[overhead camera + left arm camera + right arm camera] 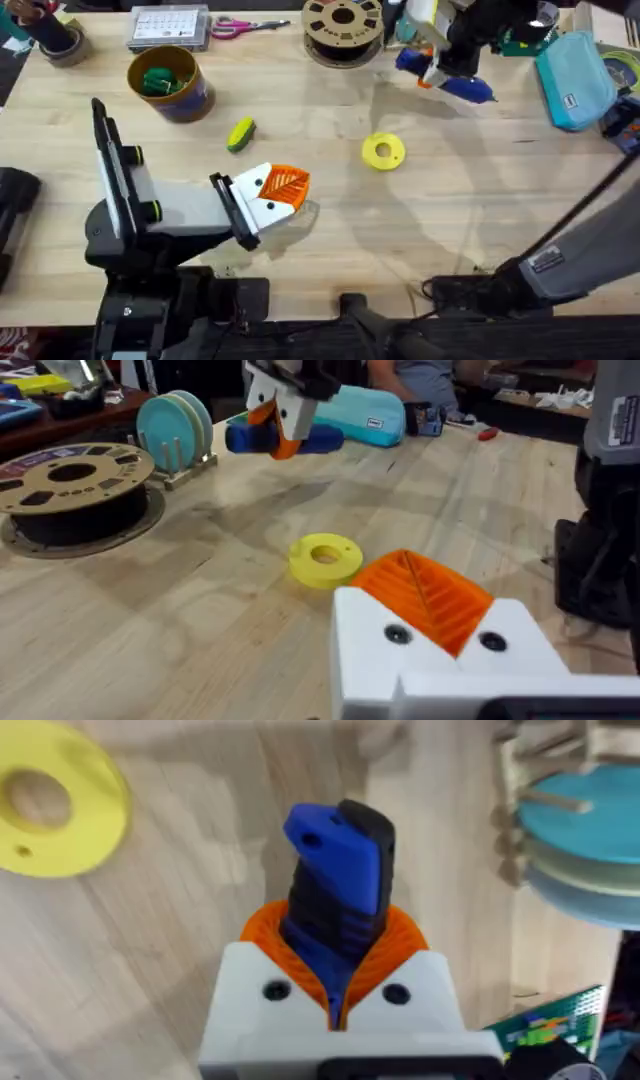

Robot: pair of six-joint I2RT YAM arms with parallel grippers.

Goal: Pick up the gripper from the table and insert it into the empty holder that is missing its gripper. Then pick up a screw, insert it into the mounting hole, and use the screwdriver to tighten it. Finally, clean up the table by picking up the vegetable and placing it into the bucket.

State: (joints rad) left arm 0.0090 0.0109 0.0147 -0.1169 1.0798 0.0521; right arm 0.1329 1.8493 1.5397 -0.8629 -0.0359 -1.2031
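1. The table (pixel 330 230) was pale wood with visible plank grain and a matt finish.
2. The right gripper (pixel 335 995) had smooth white plastic blocks and ribbed orange pads.
3. The screwdriver (pixel 338 885) looked like blue and black plastic, ridged along its grip.
4. The yellow ring (pixel 325 558) was smooth, matt plastic.

**What stays hidden or cut off**

The screwdriver (pixel 335 910) has its lower body buried between the right gripper's (pixel 335 995) orange pads, the bit unseen. In the overhead view the right arm blocks part of it. The left gripper's (pixel 440 610) white base is cropped.
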